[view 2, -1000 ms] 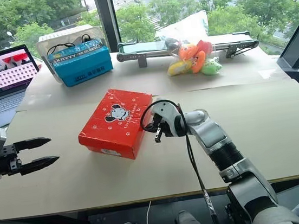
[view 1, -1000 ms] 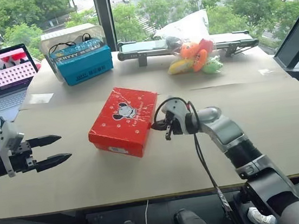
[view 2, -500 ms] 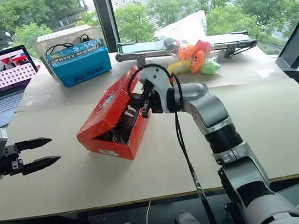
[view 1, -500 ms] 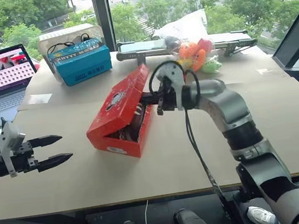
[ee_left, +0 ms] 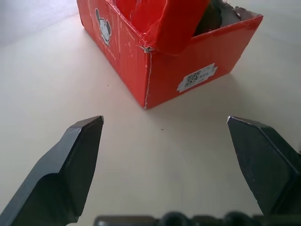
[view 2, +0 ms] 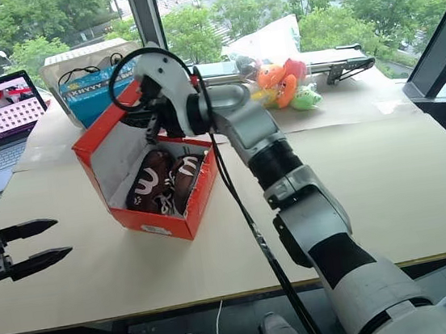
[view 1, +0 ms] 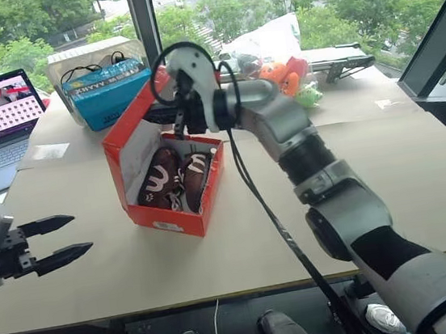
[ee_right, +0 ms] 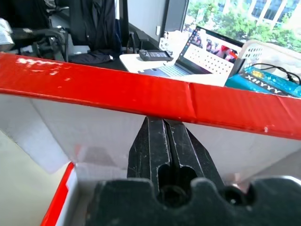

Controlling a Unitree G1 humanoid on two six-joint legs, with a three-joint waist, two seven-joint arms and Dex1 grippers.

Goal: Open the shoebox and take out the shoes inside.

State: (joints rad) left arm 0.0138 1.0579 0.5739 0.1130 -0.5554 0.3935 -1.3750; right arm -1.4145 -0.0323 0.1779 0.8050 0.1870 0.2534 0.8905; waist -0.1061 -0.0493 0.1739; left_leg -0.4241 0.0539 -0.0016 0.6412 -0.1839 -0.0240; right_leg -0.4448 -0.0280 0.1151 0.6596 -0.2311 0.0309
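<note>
Black fingers of my left gripper (view 1: 67, 238) wait wide apart, holding nothing. Next, the red cardboard shoebox (view 1: 173, 214) sits mid-table, its lid (view 2: 114, 140) now up, so 2 brown shoes (view 1: 177, 177) show. My right gripper (view 1: 178, 122), pinched tight, props that lid.

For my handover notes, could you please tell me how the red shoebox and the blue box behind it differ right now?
The shoebox is red, stands open with its lid raised, and holds two dark brown shoes; the blue box carries white lettering and sits inside a pale basket. The right gripper is shut against the shoebox lid; nothing touches the blue box. Both are rectangular and rest on the table.
</note>
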